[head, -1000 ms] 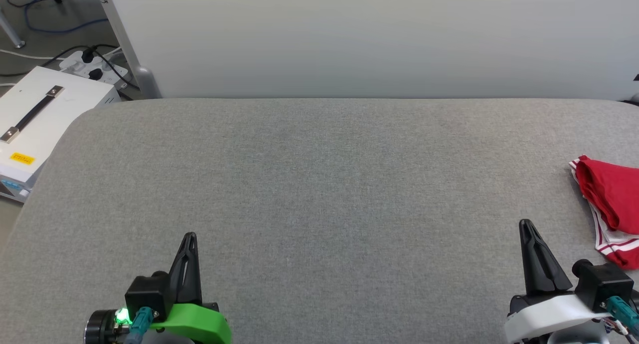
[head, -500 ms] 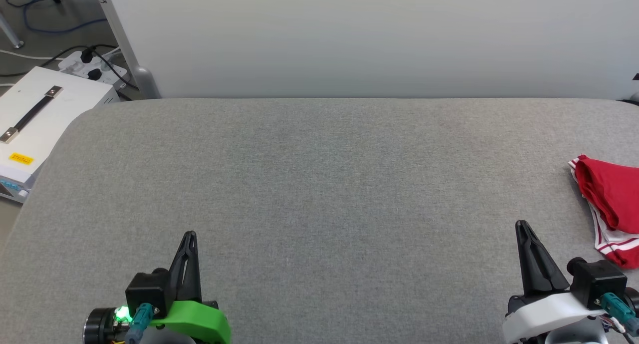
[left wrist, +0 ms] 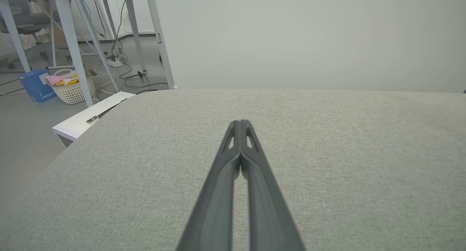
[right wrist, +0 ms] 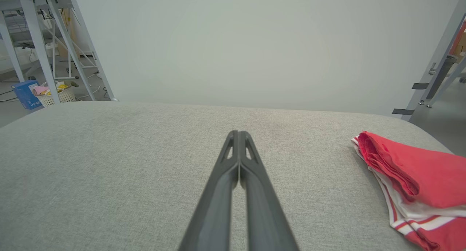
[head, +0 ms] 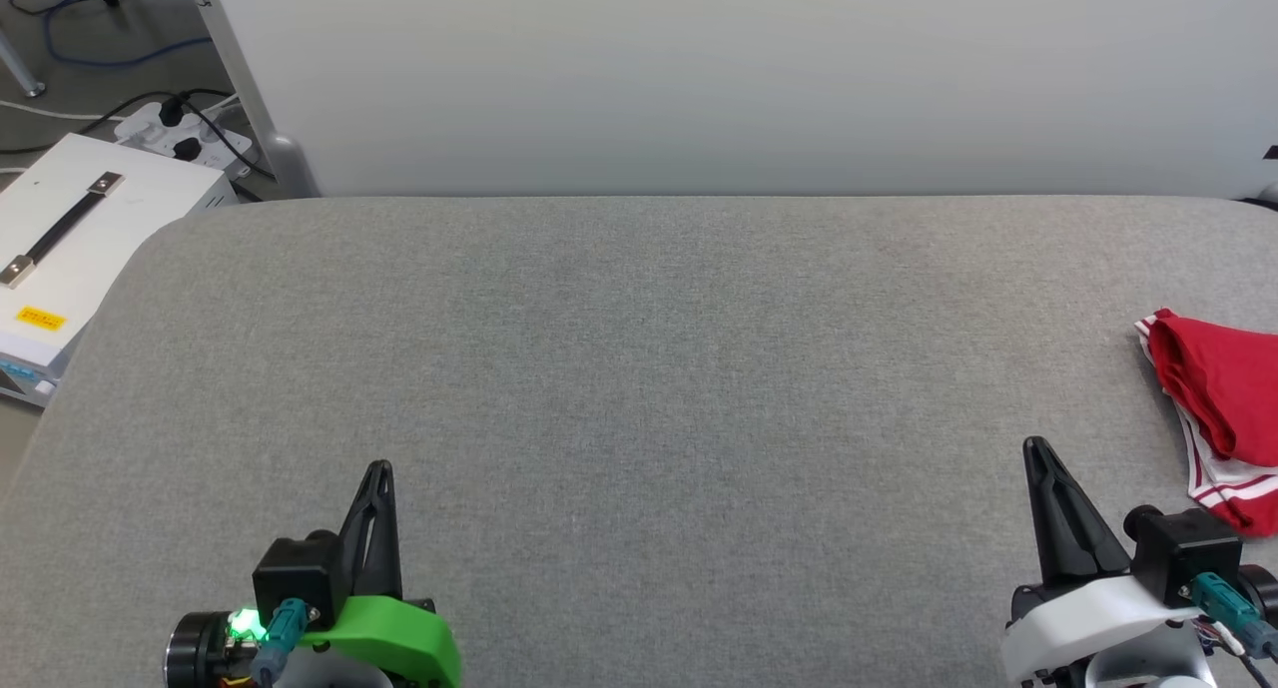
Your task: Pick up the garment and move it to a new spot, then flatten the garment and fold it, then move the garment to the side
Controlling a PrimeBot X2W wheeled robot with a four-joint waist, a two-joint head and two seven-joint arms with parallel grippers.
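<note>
1. The garment (head: 1223, 408) is one red shirt with white and red-striped trim. It lies bunched up at the far right of the grey table (head: 639, 368). The edge of the head view cuts part of it off.
2. The shirt is folded over itself, so its front is hidden.
3. There are two grippers. The left gripper (head: 379, 466) has its two fingers pressed tight together, with nothing between them.
4. The right gripper (head: 1031, 443) is pinched tight too and holds nothing. It is near the shirt but not touching it.
5. One white box (head: 90, 229) with a black handle sits past the table's left corner, partly cut off.
6. Far off there is one white basket (left wrist: 72, 90). The things in it are too small to make out.
</note>
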